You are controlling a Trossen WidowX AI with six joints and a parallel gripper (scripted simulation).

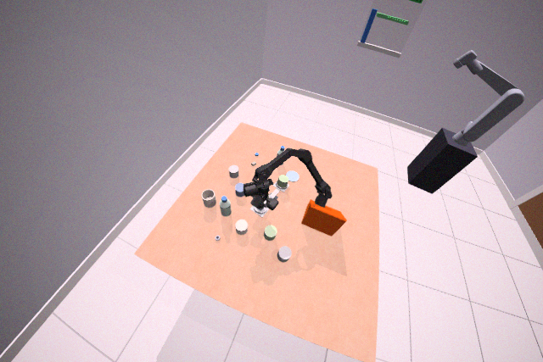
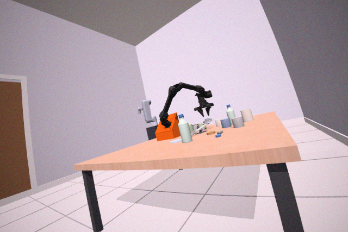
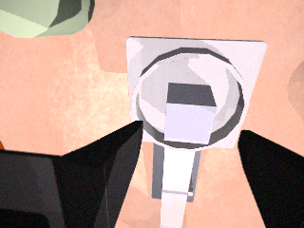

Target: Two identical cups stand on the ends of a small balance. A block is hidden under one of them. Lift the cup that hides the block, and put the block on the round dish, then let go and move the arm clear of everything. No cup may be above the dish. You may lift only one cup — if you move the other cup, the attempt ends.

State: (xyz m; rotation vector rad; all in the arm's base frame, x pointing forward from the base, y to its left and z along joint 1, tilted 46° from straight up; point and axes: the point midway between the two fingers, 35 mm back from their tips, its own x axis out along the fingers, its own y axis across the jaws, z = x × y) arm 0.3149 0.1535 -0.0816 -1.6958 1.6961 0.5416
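Note:
The pale block sits uncovered in the round pan at the raised end of the white balance. My gripper is open and empty. It hangs above this pan, with the block between the fingertips in the wrist view but below them. One green cup stands on the balance's lower end. The other green cup stands on the table, off the balance. The round pale-blue dish lies beyond the lower end, with no cup above it.
A bottle and a blue cup stand near the raised end. Another bottle stands close to the dish. A white cup and a grey cup flank the removed green cup. An orange ring lies nearby.

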